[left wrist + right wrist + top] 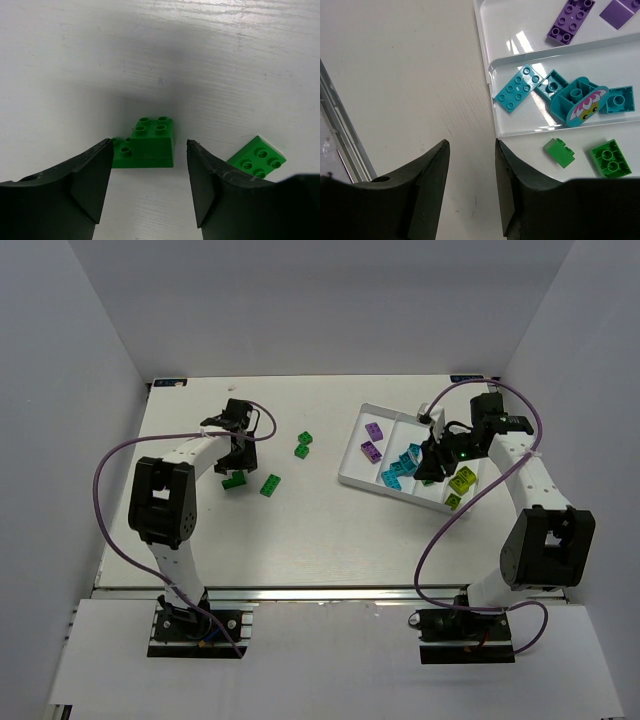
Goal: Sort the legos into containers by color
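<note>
My left gripper (238, 462) is open and low over the table. In the left wrist view (149, 172) a stepped green lego (149, 143) lies just ahead of its fingertips, between their lines, untouched; it also shows from above (236, 481). A flat green lego (256, 157) lies to its right (270, 485). Two more green legos (303, 445) lie further right. The white tray (351, 448) holds purple legos (373, 440), teal legos (398, 470) and yellow-green legos (462, 478) in separate compartments. My right gripper (431, 472) is open and empty above the tray's near rim (471, 150).
The right wrist view shows the tray rim (481, 30), purple legos (570, 20), teal legos (519, 90) with a printed curved piece (580, 100), and two green legos (559, 152) in the nearest compartment. White walls enclose the table. A metal rail (330, 590) runs along the near edge.
</note>
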Available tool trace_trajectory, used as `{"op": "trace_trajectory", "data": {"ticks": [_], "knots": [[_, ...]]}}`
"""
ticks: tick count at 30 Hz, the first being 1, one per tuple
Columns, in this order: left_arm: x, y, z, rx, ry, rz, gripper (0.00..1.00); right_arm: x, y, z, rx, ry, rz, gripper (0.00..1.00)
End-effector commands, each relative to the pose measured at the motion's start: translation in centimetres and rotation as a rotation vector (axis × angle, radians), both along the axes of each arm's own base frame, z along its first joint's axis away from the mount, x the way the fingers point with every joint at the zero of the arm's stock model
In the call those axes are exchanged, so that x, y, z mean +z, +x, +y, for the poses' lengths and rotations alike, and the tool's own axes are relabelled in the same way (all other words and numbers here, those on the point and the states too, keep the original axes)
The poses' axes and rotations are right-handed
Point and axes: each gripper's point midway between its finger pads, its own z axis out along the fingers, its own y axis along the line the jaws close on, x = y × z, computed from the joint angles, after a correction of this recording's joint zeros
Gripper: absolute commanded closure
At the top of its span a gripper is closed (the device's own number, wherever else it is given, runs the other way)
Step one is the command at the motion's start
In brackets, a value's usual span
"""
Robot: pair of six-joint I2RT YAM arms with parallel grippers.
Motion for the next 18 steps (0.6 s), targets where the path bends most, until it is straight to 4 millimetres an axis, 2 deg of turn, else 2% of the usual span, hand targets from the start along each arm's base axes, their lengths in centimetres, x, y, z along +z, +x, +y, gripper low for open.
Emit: {"op": "trace_trajectory", "data": {"ticks": [1, 10, 14, 17, 18], "knots": [[-0.2, -0.3, 0.2, 0.0, -0.008, 0.005, 0.3, 0.9, -0.1, 0.6, -0.004, 0.047, -0.014, 0.53], [-2.4, -0.7, -0.4, 0.006, -0.047, 0.04, 0.42, 1.8, 0.1, 0.8, -0.008, 0.062, -0.017, 0.52], [-2.8, -0.9, -0.4, 0.012, -0.057, 0.045, 0.48, 2.0, -0.1, 0.8, -0.005, 0.066, -0.018, 0.52], [-2.4, -0.7, -0.7, 0.01, -0.078, 0.03, 0.62, 2.0, -0.7, 1.0, 0.013, 0.071, -0.022, 0.53], [-2.1, -0.5, -0.8, 0.011, -0.087, 0.018, 0.69, 2.1, -1.2, 1.1, 0.025, 0.072, -0.028, 0.53]]}}
